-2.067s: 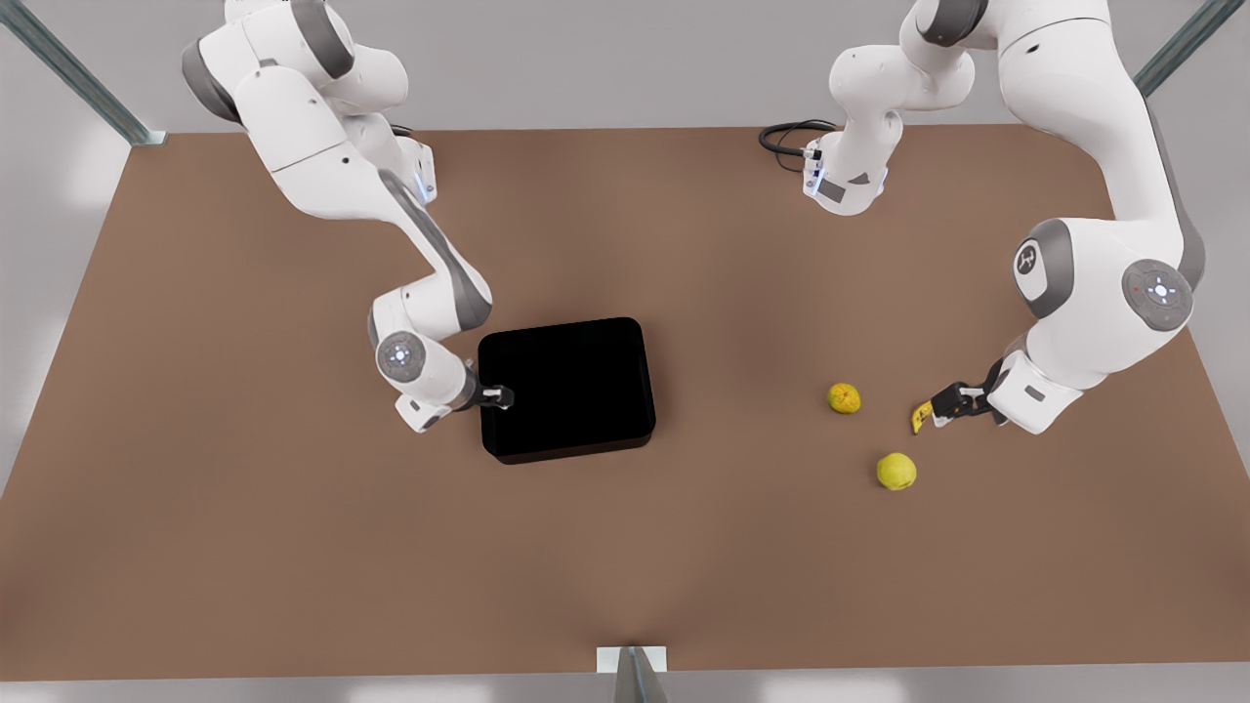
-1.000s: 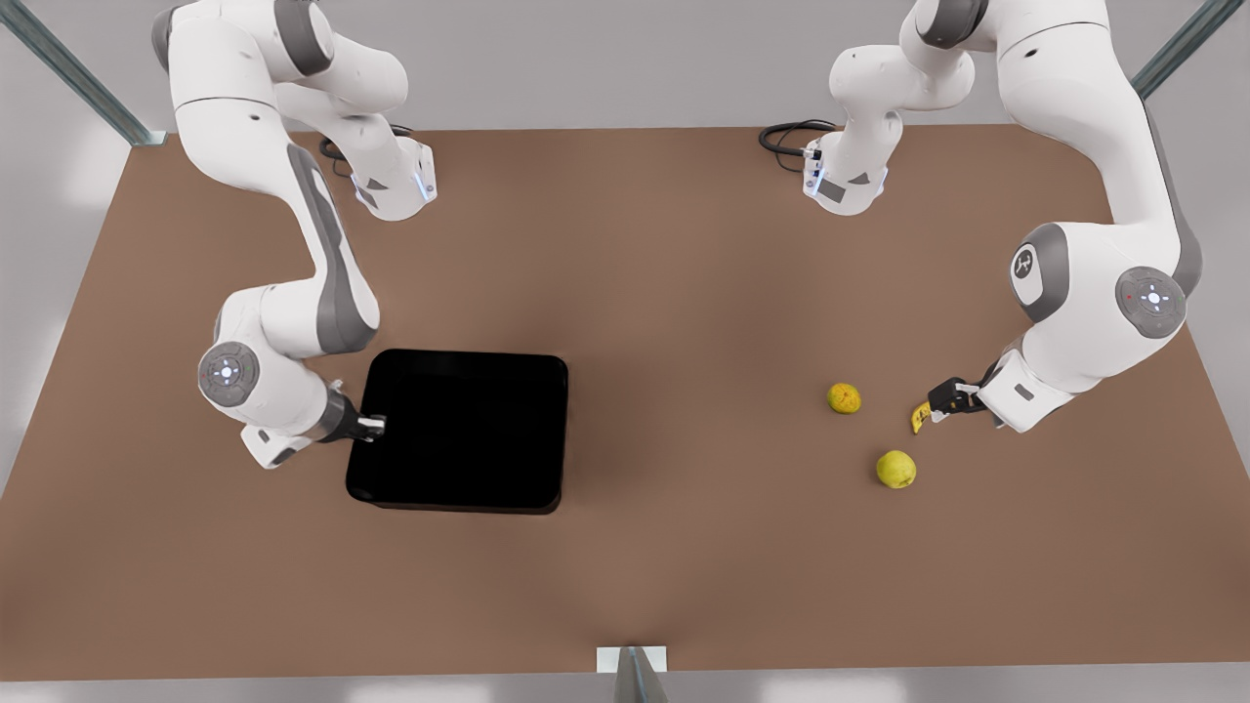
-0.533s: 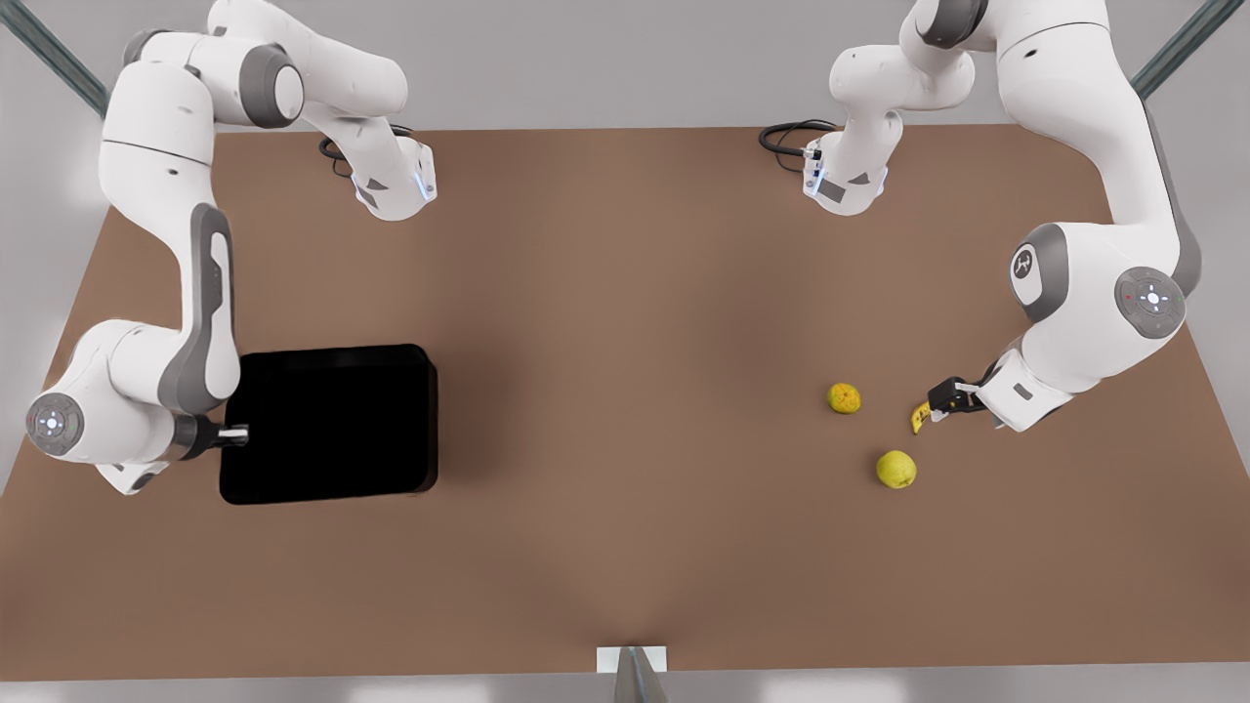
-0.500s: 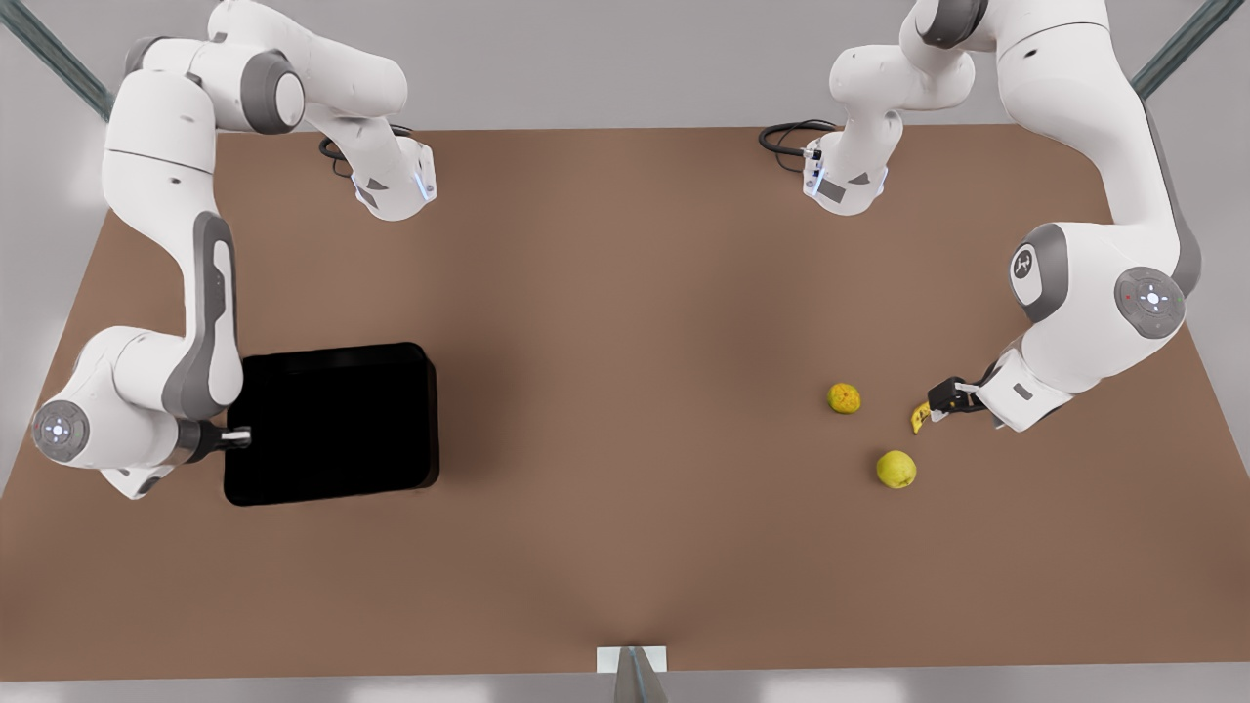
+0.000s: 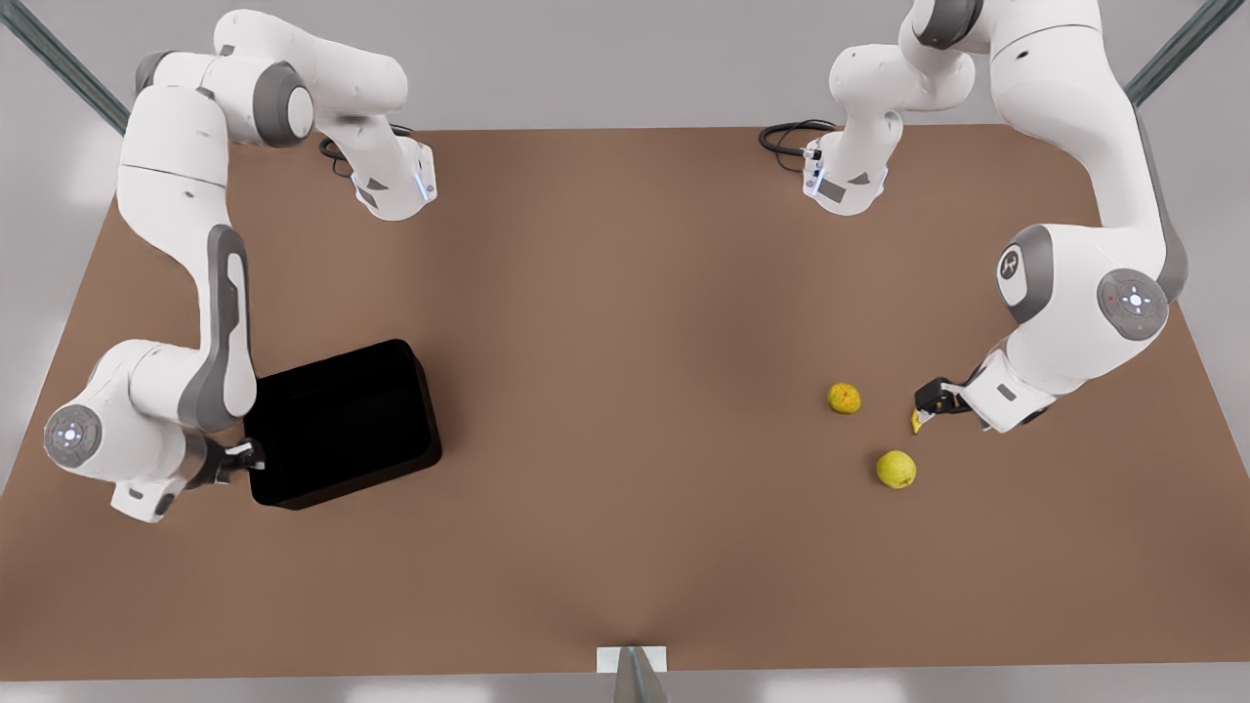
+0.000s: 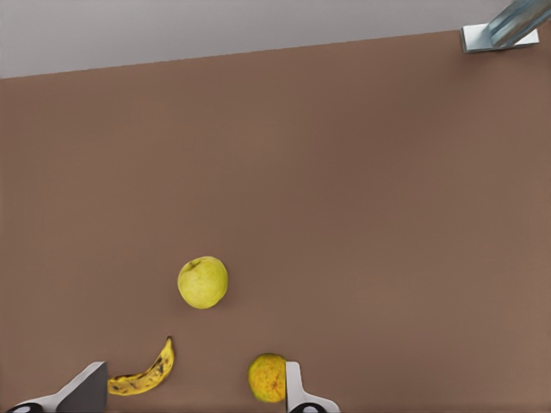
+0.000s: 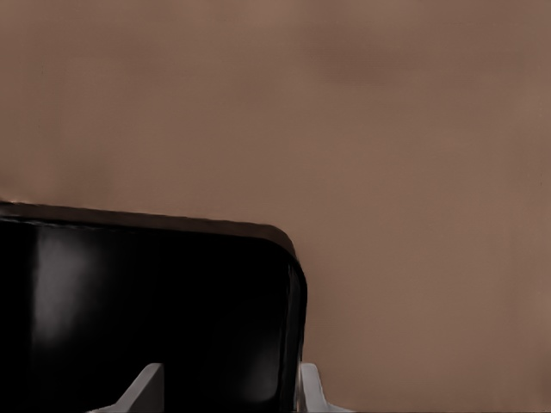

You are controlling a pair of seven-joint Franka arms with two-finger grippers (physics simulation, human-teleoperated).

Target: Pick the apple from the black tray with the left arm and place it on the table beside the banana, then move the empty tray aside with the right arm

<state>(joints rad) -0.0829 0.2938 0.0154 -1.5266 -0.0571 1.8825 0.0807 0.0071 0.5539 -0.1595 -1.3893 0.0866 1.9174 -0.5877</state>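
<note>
The right gripper [image 5: 252, 456] sits at the front view's left, its fingers [image 7: 142, 387] straddling the wall of the black tray [image 5: 342, 422] at one corner and open around it; the tray stretches away from the gripper, skewed on the table [image 5: 625, 342] and holding nothing. Well apart, at the front view's right, the left gripper [image 5: 926, 405] hangs well above the table with its fingers [image 6: 86, 389] spread wide and nothing between them. In its wrist view the banana [image 6: 142, 375] appears just beside one fingertip, the rough orange fruit [image 6: 268, 378] against the other. A little beyond them rests the apple [image 6: 203, 282], on the table near the banana.
</note>
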